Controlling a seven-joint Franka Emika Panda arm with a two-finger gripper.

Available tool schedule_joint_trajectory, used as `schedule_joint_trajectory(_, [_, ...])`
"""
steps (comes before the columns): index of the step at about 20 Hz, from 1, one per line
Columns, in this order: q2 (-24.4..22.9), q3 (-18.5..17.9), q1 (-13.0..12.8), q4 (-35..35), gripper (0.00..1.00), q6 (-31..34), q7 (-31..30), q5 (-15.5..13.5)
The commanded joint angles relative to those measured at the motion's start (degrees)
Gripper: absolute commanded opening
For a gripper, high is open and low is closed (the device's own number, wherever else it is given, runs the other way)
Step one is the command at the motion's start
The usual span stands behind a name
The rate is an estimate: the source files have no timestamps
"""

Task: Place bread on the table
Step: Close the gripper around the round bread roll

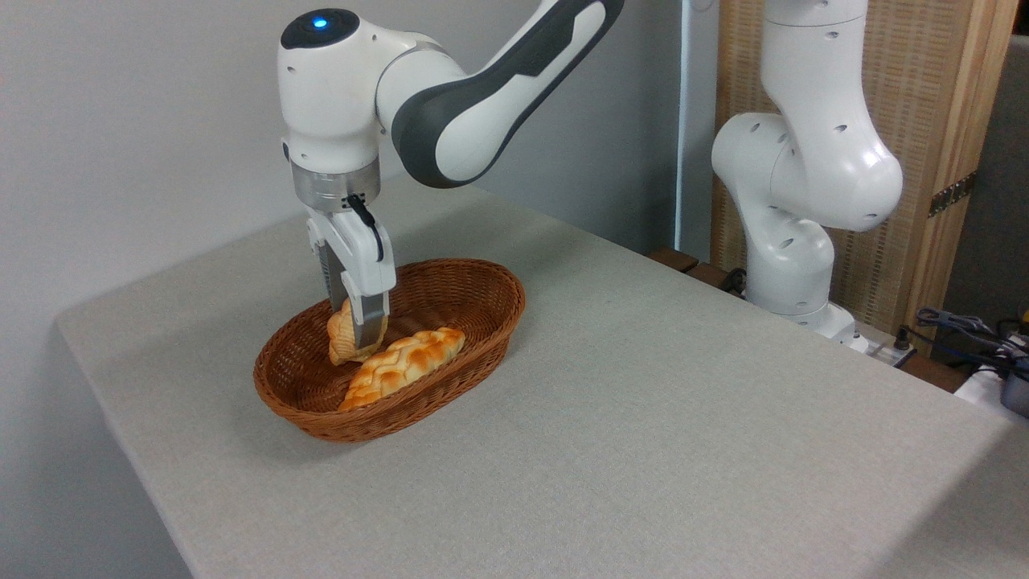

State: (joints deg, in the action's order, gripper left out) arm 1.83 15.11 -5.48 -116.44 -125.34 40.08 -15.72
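The bread [341, 338], a small golden bun with pale fluted sides, is tilted on edge inside the brown wicker basket [494, 283] on the left half of the table [659, 386]. My gripper [359, 331] reaches straight down into the basket. Its fingers [371, 323] are open around the bun, and the near finger hides the bun's right part. Whether the bun still touches the basket floor I cannot tell.
A longer braided golden loaf [406, 362] lies in the basket just right of the bun, close to the gripper. The arm's white base [792, 265] stands at the table's far right edge, with cables [965, 326] beyond it. A wall runs behind the table.
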Motion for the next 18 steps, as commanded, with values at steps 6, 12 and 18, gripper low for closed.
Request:
schedule_joint_trajectory(6, [-0.07, -0.17, 0.03, -0.72, 0.29, -0.96, 1.49, -1.33])
schedule_joint_trajectory(12, [-0.42, -0.52, 0.12, -0.19, 0.29, -0.61, 0.96, -3.25])
schedule_joint_trajectory(18, [-0.59, -1.31, 0.29, 2.09, 0.23, 0.45, 0.7, -6.52])
